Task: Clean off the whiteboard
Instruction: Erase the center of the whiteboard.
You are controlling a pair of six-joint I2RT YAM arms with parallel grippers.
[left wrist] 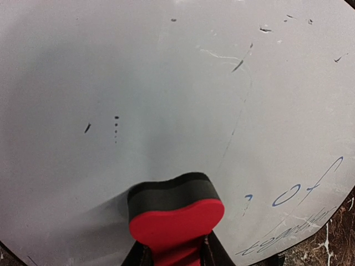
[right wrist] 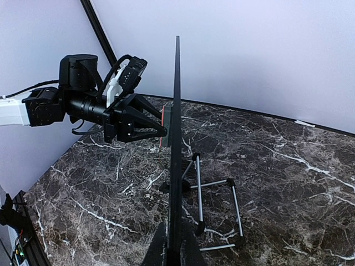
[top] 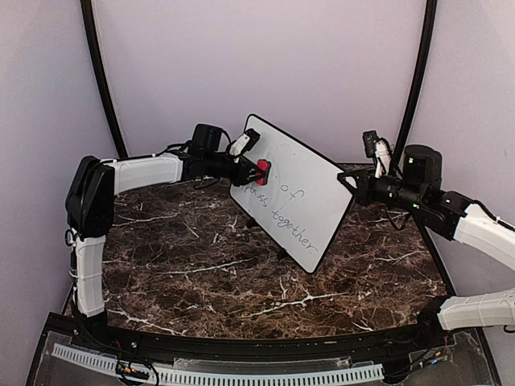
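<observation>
The whiteboard (top: pixel 299 183) stood upright and tilted on one corner over the marbled bench (top: pixel 193 269). The right claw (right wrist: pixel 175 250) was clamped on its right edge, and a wire stand (right wrist: pixel 217 204) sat just behind it. The left claw (left wrist: pixel 175 254) was clamped on a red eraser (left wrist: pixel 176 220), dark felt side against the board's upper left face. The handwritten words "of" and "together" (top: pixel 291 215) crossed the lower part, with faint streaks and specks above.

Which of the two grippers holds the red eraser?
The left gripper, with the red eraser at the whiteboard; the right gripper clamps the board's edge.
</observation>
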